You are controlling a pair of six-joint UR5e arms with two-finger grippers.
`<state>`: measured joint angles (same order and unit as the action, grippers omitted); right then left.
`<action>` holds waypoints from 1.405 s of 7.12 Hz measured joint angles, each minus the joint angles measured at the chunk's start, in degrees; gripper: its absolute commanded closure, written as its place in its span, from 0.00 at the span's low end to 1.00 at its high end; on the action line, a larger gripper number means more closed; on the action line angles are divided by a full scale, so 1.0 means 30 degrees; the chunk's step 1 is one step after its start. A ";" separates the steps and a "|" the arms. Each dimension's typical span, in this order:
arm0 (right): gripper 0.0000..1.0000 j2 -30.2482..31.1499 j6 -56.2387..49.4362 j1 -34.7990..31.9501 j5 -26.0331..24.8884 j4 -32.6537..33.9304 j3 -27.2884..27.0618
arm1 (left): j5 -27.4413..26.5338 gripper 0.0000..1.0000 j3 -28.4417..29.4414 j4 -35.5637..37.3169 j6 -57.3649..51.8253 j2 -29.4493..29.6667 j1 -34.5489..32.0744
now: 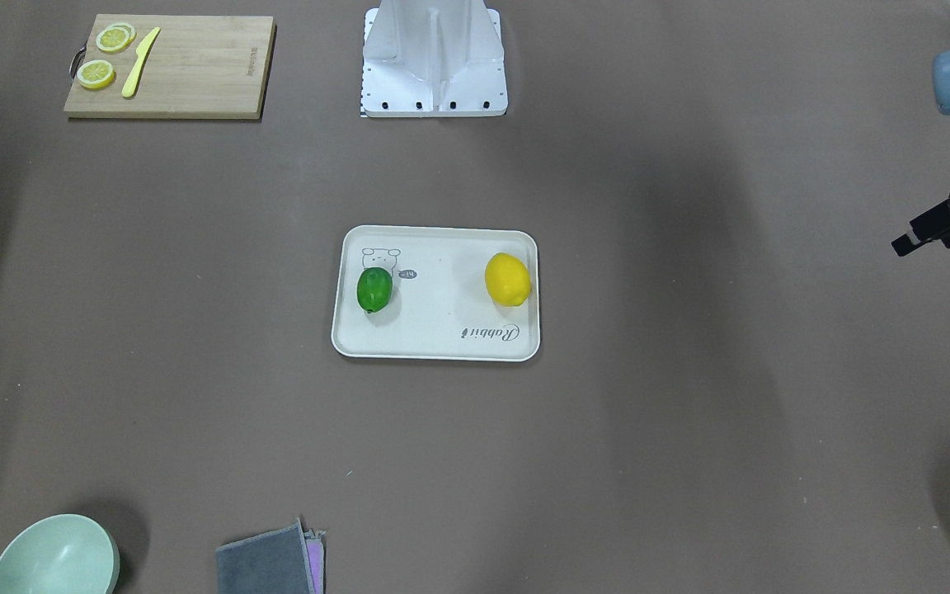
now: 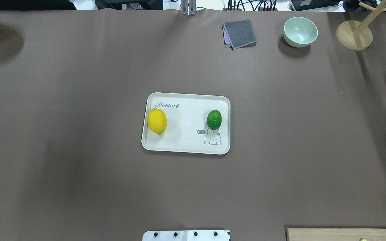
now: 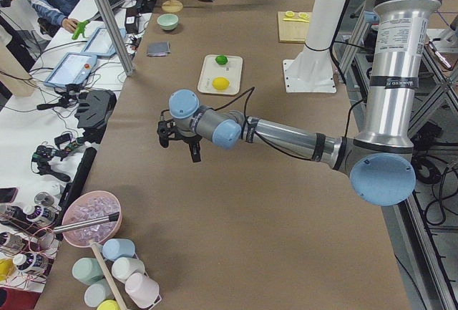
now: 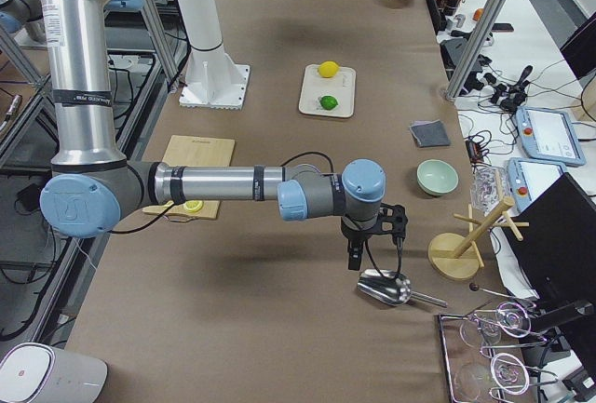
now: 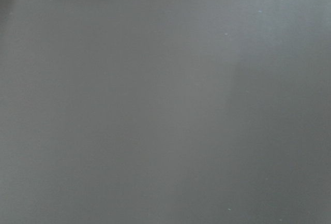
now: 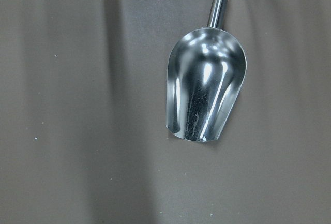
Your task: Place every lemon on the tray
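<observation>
Overhead exterior view: the yellow lemon (image 2: 157,121) lies on the cream tray (image 2: 186,142) against its left rim, and the green lemon (image 2: 214,119) lies toward the tray's right side, just beyond the bear drawing (image 2: 213,138) (the two fruits well apart). The tray sits mid-table (image 2: 79,150). The left gripper (image 3: 179,145) hangs over bare table far left, and the right gripper (image 4: 372,247) hangs above a metal scoop (image 6: 206,92). Both are spread wide open.

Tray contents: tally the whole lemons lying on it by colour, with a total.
Yellow lemon: 1
Green lemon: 1
Total on the tray: 2
</observation>
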<state>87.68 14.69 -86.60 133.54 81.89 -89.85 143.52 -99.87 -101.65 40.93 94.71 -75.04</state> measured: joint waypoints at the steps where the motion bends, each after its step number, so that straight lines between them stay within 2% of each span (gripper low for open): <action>1: 0.01 -0.0010 0.0022 0.0016 -0.0007 0.0006 0.0002 | 0.0056 0.02 -0.0609 0.1271 -0.0032 0.0784 0.0557; 4: 0.01 -0.0018 0.0106 0.0036 0.0002 0.0009 -0.0016 | 0.0033 0.02 -0.2127 0.5910 -0.0127 0.3859 0.1871; 6: 0.01 -0.0013 0.0138 0.0038 0.0015 -0.0008 -0.0037 | -0.0094 0.02 -0.2551 0.8690 -0.1821 0.4637 0.1400; 8: 0.01 0.0024 0.0144 0.0038 0.0062 -0.0007 -0.0046 | -0.0101 0.02 -0.2647 0.9159 -0.4386 0.3570 0.0175; 10: 0.01 0.0048 0.0144 0.0038 0.0107 -0.0017 -0.0048 | -0.0047 0.02 -0.2655 0.8391 -0.5972 0.1607 -0.0700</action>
<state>87.82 15.12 -86.48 133.86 81.84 -90.00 143.38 -107.84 -76.48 23.01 99.53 -77.14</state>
